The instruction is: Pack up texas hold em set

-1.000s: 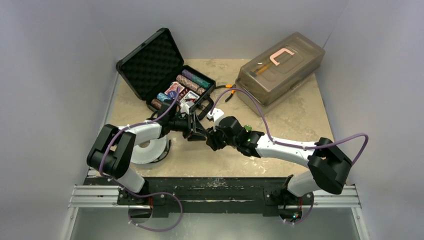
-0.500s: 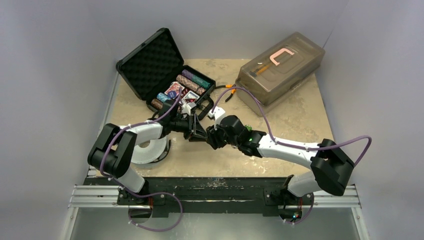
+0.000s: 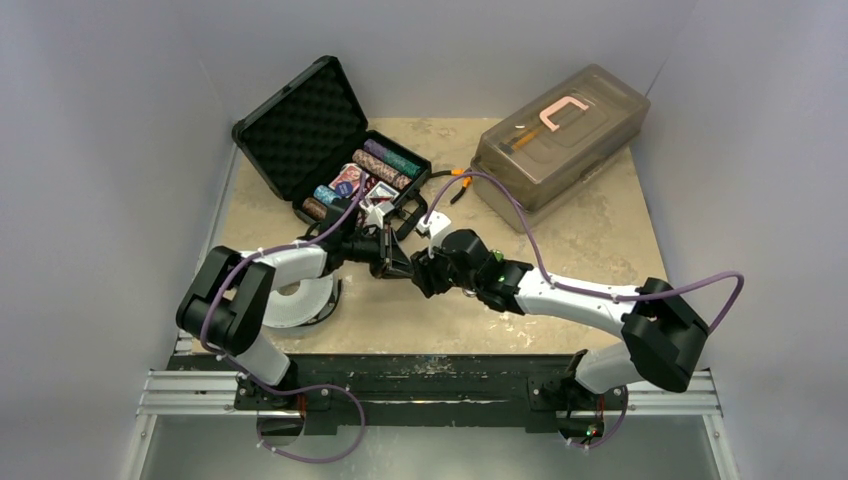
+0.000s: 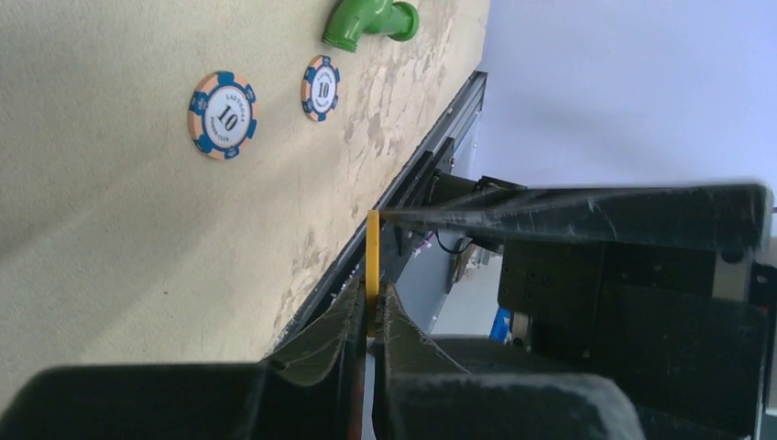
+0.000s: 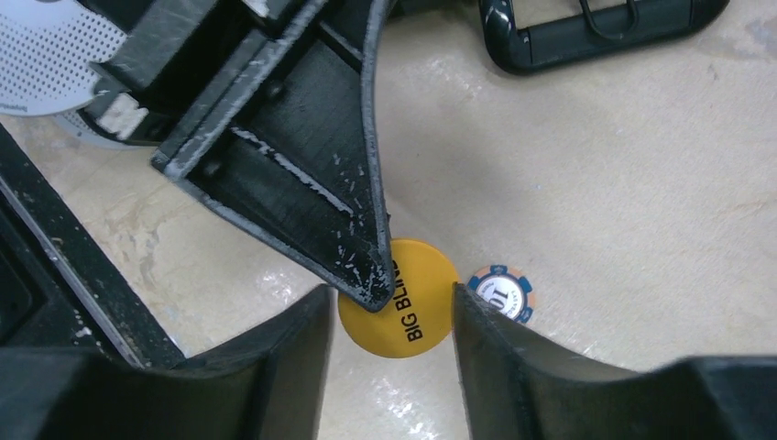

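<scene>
The black case lies open at the back left, with chip rows and card decks inside. My left gripper is shut on a yellow "BIG BLIND" button, seen edge-on between its fingers in the left wrist view. My right gripper is open, one finger on each side of that button; the right finger is at its edge. Two blue-and-orange "10" chips lie loose on the table; one shows in the right wrist view.
A large translucent grey box stands at the back right. A white perforated roll sits by the left arm. A green toy faucet lies near the chips. The case handle is just beyond the grippers.
The right gripper has edged a little left and toward the case, closer around the left gripper's tip. The left gripper has just closed on the button.
</scene>
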`<act>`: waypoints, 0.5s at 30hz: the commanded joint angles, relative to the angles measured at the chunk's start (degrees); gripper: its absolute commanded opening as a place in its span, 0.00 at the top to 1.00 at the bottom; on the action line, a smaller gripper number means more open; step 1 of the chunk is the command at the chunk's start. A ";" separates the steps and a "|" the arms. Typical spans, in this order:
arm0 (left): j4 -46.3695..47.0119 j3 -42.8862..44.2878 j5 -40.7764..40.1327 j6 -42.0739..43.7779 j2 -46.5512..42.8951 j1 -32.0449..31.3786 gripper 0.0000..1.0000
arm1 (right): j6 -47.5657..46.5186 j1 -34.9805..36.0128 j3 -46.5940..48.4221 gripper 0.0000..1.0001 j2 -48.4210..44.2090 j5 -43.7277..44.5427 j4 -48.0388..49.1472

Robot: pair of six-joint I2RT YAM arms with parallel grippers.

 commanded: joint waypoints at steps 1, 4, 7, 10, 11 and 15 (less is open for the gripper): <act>-5.52 4.02 -1.33 3.38 -4.65 -0.39 1.00 | 0.20 -0.01 0.84 0.42 -1.50 1.95 1.50; -20.09 9.37 -8.61 9.56 -7.13 0.56 1.00 | 1.48 -0.09 -1.35 0.19 -4.59 3.46 -0.28; -31.18 14.27 -20.31 12.46 -9.75 3.49 1.00 | 3.50 -0.25 -3.32 0.09 -8.39 5.98 -4.09; -34.42 18.23 -34.14 11.67 -11.07 6.95 1.00 | 5.49 -0.37 -4.95 0.05 -11.67 8.59 -7.79; -34.03 19.09 -39.32 10.23 -11.17 8.03 1.00 | 6.07 -0.41 -5.65 0.04 -12.81 9.31 -8.55; -23.89 19.90 -51.95 3.89 -8.68 11.68 1.00 | 7.69 -0.86 -8.15 0.01 -16.76 9.49 -9.36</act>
